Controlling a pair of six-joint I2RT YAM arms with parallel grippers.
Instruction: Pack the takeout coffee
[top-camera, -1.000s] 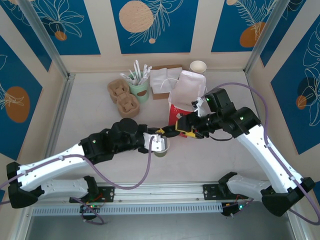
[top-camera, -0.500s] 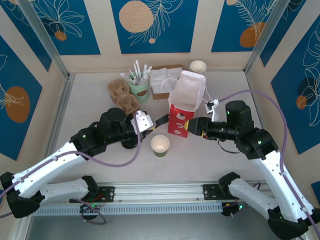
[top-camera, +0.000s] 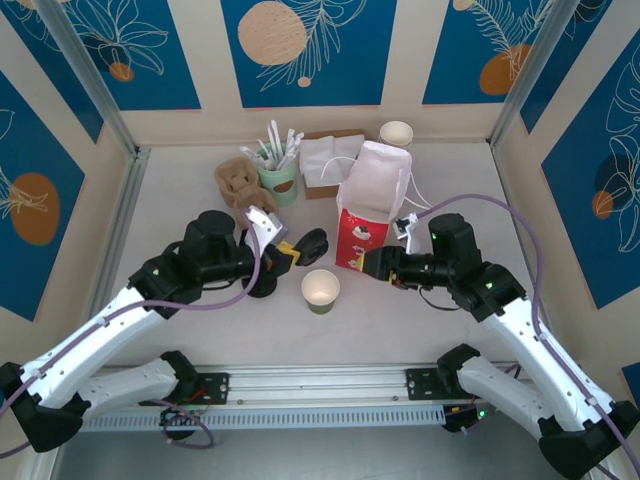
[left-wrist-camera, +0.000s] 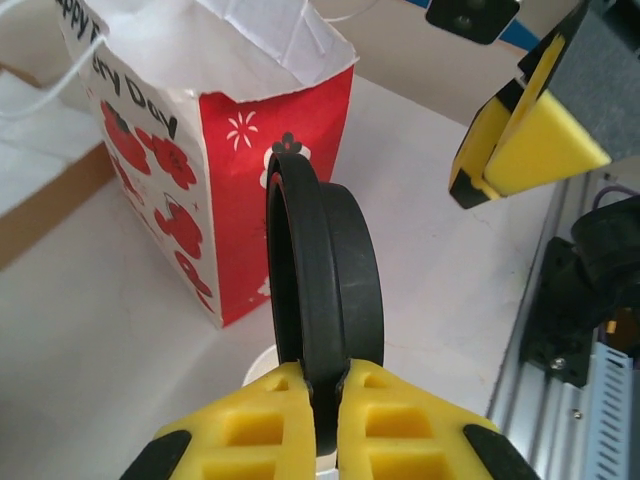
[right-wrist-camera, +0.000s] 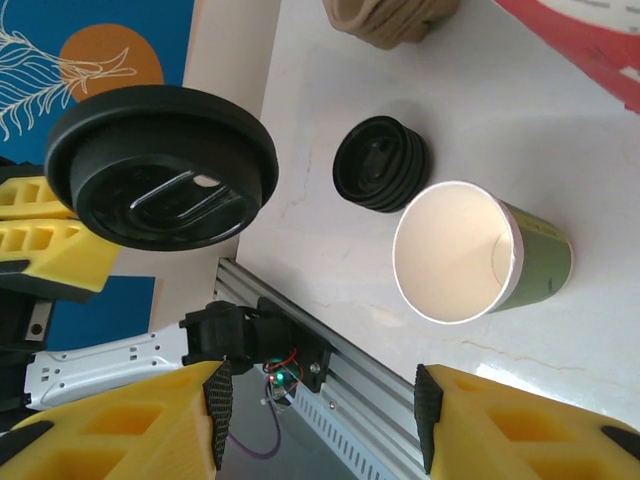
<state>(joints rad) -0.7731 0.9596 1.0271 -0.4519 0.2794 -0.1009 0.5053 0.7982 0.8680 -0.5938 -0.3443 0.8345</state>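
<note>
Near the middle of the worktop (top-camera: 170, 200) stands the green paper cup (top-camera: 320, 289). It stands straight up, so its long way goes up and down and its open mouth faces up. It sits near and a little left of the red bag (top-camera: 362, 225), and the two do not touch.

The left claw (top-camera: 290, 252) is squeezed tight on a black lid (top-camera: 313, 243), up in the air just far-left of the cup. The lid stands on its edge, with its top facing right. The right claw (top-camera: 373, 264) has its fingers apart with nothing between them. It hangs by the near side of the bag, to the right of the cup.

From the left wrist, the lid (left-wrist-camera: 325, 280) shows as a thin ring pinched in the left claw (left-wrist-camera: 328, 390). The bag (left-wrist-camera: 250, 200) shows black letters there, "ppy" and "Day", with red flowers on white.

From the right wrist, the lid (right-wrist-camera: 160, 180) shows its round top. The cup (right-wrist-camera: 470, 255) shows its white inside and green side. A stack of black lids (right-wrist-camera: 380, 165) sits just beside it. The right claw (right-wrist-camera: 320, 420) shows two yellow fingers set wide.
</note>
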